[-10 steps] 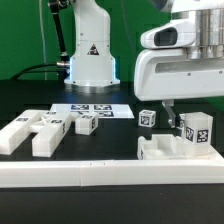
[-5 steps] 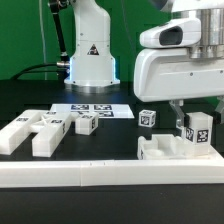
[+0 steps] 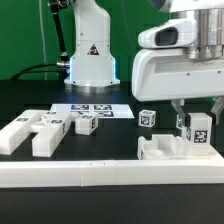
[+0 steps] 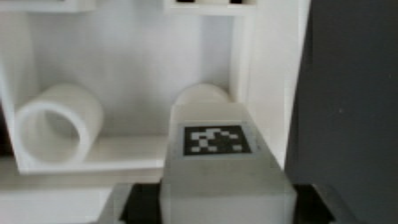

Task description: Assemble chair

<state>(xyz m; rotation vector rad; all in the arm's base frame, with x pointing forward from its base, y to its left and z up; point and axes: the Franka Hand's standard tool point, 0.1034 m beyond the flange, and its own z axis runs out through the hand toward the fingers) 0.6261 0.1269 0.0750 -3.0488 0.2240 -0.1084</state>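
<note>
The chair is in loose white tagged parts. An upright tagged bar stands on a recessed slab at the exterior view's right. My gripper reaches down over the bar from above. In the wrist view the bar fills the gap in my gripper, and both dark pads lie against its sides, so it is shut on the bar. Beside the bar, the slab shows a hollow round socket.
A small tagged cube sits behind the slab. Two more white parts lie at the exterior view's left. The marker board lies before the robot base. A long white border rail runs along the front.
The fingers have closed inward from wide open onto the upright bar. The arm and the parts on the table have stayed in place.
</note>
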